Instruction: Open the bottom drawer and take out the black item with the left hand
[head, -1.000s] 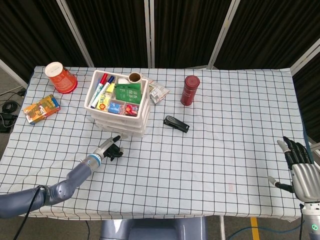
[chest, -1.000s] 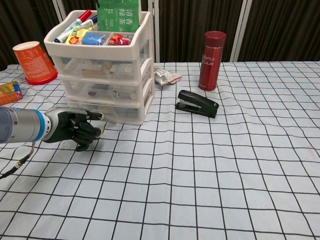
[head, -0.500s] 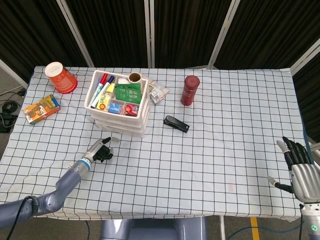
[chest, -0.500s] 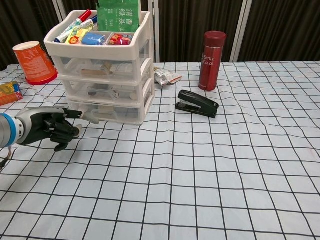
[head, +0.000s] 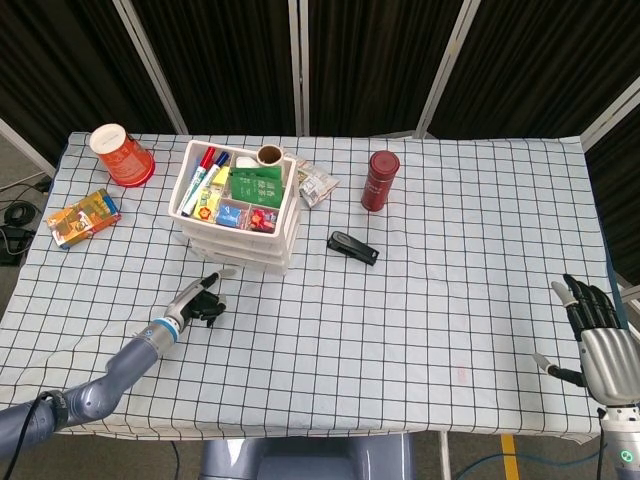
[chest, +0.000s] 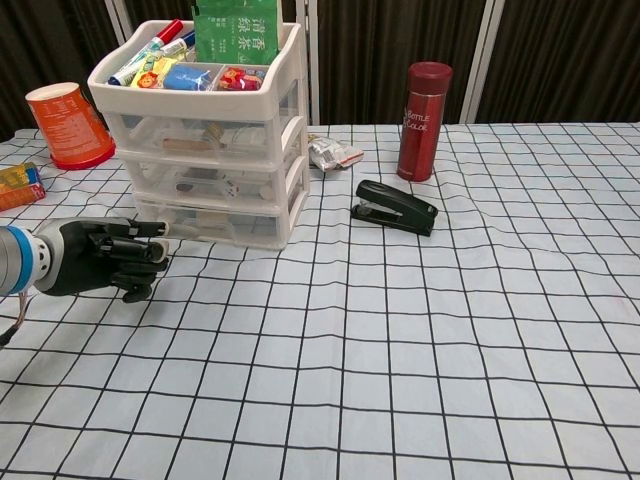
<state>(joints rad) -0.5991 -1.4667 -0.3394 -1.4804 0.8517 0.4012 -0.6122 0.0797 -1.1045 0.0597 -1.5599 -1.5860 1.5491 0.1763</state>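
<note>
The white three-tier drawer unit (head: 238, 208) (chest: 205, 140) stands at the back left, its top tray full of pens and packets. Its bottom drawer (chest: 215, 222) is pushed in, and I cannot make out the contents through the cloudy front. My left hand (head: 203, 301) (chest: 103, 264) lies low over the cloth just in front of the unit's left corner. Its fingers are curled, with one fingertip (chest: 156, 231) stretched toward the bottom drawer; I cannot tell whether it touches. My right hand (head: 596, 342) hovers at the table's near right edge, fingers spread, holding nothing.
A black stapler (head: 352, 247) (chest: 393, 207) lies right of the unit, with a red bottle (head: 380, 180) (chest: 424, 107) behind it. A crumpled packet (head: 318, 183) sits beside the unit. A red cup (head: 120, 155) and a snack box (head: 82, 217) are at the far left.
My left hand has slid a little left along the bottom drawer's front. The drawer stays pushed in. The right hand has not moved.
</note>
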